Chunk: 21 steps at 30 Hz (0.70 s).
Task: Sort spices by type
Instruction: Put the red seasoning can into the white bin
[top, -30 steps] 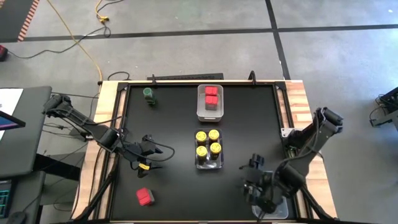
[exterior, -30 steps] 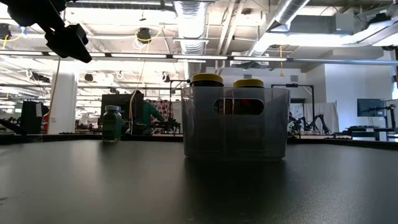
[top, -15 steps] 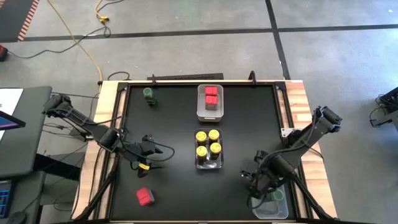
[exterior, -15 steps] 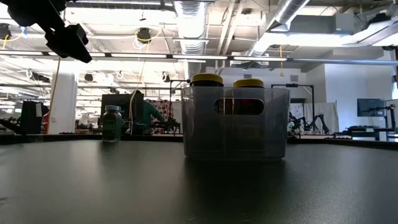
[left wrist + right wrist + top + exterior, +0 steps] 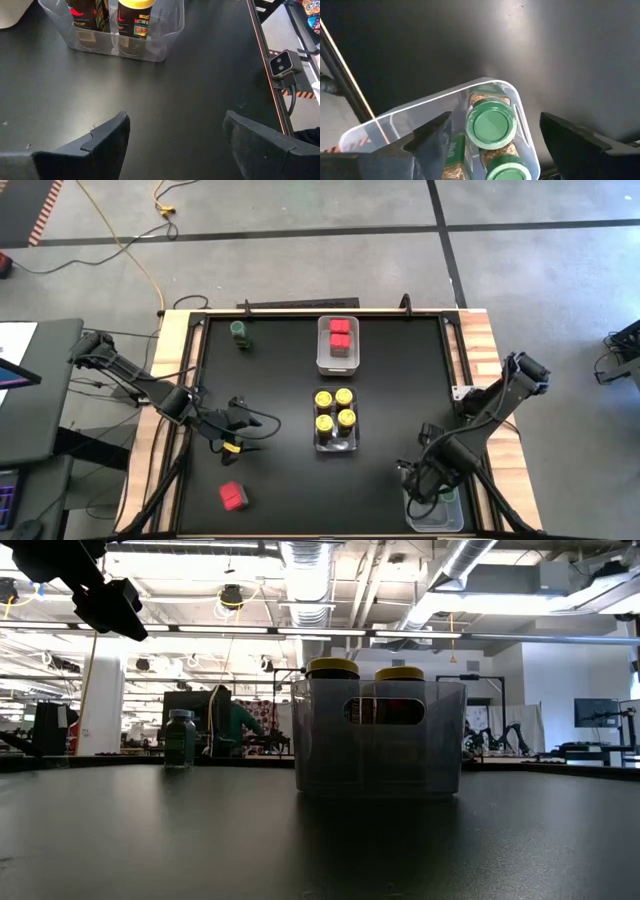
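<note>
The spices stand sorted in part. Red square-topped containers sit in a clear bin (image 5: 338, 345) at the far middle. Several yellow-lidded jars (image 5: 334, 409) fill a clear bin (image 5: 378, 735) at the table's centre. Green-lidded jars (image 5: 490, 125) stand in a clear bin (image 5: 440, 512) at the near right corner. One green-lidded jar (image 5: 240, 332) stands alone at the far left, and one red container (image 5: 233, 497) lies at the near left. My right gripper (image 5: 418, 488) hangs open above the green bin, pointing down, holding nothing. My left gripper (image 5: 236, 430) waits open left of centre.
The wooden table frame (image 5: 480, 340) borders the black mat. Open mat lies between the left gripper and the yellow bin, and along the near edge between the red container and the green bin. A small camera (image 5: 285, 64) sits on the table's edge.
My right gripper has tipped over to point straight down and has shifted a little toward the table's near right corner, so it now hangs over the bin of green-lidded jars. The jars and bins stay where they were.
</note>
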Tool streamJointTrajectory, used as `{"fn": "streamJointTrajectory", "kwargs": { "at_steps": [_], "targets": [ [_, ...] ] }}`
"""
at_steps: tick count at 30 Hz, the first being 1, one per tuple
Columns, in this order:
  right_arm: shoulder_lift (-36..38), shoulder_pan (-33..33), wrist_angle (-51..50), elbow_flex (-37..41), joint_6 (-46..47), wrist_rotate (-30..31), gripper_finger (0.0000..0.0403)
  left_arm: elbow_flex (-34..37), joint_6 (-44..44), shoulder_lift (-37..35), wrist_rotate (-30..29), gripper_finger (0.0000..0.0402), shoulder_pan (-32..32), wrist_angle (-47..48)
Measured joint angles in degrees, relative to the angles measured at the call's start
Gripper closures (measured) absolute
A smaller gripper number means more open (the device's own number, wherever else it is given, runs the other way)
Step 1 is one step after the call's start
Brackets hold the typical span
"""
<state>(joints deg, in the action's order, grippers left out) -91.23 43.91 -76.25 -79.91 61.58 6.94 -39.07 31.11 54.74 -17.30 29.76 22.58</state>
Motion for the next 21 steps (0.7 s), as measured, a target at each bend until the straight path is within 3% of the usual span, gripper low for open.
{"fn": "streamJointTrajectory", "kwargs": {
  "at_steps": [21],
  "targets": [
    [0.03, 3.55, -1.71, 4.83, 0.98, -0.96, 0.0077, 0.0, 0.0, 0.0, 0.0, 0.0093, -0.01, -0.01]
  ]
}}
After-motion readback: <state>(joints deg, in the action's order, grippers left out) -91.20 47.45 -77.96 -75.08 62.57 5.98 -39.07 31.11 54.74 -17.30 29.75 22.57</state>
